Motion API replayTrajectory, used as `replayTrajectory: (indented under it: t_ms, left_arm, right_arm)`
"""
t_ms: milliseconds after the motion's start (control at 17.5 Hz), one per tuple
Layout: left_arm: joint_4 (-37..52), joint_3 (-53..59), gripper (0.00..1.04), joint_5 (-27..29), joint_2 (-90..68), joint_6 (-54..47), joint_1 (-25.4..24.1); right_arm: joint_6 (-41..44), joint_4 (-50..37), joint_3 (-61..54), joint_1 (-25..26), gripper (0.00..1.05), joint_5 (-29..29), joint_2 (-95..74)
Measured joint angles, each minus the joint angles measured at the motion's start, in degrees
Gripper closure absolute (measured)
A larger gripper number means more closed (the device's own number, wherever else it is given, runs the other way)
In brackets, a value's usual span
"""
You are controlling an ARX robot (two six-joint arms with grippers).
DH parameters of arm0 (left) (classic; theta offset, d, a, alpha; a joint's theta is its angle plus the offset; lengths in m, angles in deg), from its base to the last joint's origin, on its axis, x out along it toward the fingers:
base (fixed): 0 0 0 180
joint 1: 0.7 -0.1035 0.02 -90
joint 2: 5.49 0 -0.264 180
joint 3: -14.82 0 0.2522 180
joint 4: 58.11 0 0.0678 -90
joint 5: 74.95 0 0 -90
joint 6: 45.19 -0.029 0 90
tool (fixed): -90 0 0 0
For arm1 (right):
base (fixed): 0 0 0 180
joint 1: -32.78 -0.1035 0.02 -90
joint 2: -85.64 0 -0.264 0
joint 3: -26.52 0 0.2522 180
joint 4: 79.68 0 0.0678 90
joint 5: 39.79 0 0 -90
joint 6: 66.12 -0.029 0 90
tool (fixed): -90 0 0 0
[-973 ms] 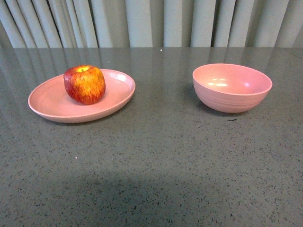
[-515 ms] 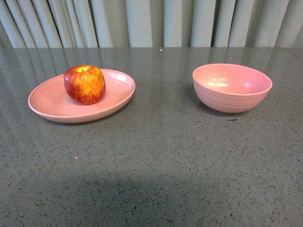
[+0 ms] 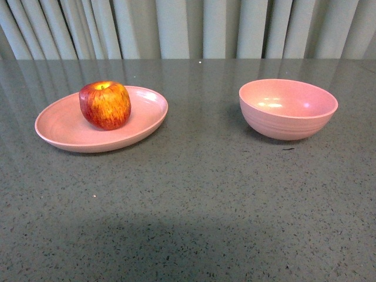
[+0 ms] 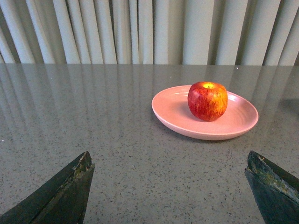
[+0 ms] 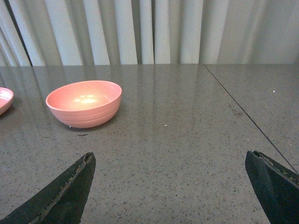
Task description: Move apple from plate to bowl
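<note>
Framing each wrist view, the dark fingers of the left gripper and the right gripper stand spread wide apart, released and grasping nothing, over the table, a grey speckled surface. Farther on, in the front view, the plate lies at left and the bowl at right, well apart, both resting on the table. The apple sits upright on the plate, stem dimple up, toward the plate's far side. Pale light reflections mark the bowl's interior. A small dark speck lies on the table just beside the bowl's near side. A thin seam crosses the table, well apart from the bowl. Behind the table's far edge hangs a pale pleated curtain.
</note>
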Motion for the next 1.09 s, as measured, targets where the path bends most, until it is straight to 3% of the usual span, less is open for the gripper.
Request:
replayTrajectory:
  t_ms: [973,1087]
  left_arm:
    - [0.00,0.00,0.07,0.00,0.00,0.00,0.00]
    - [0.00,0.00,0.07,0.02,0.00,0.02,0.00]
  right_arm:
    - [0.02,0.00,0.00,0.00,0.07,0.00,0.00]
    - [-1.81,9.77,5.22,1.40,0.07,7.19,-9.68]
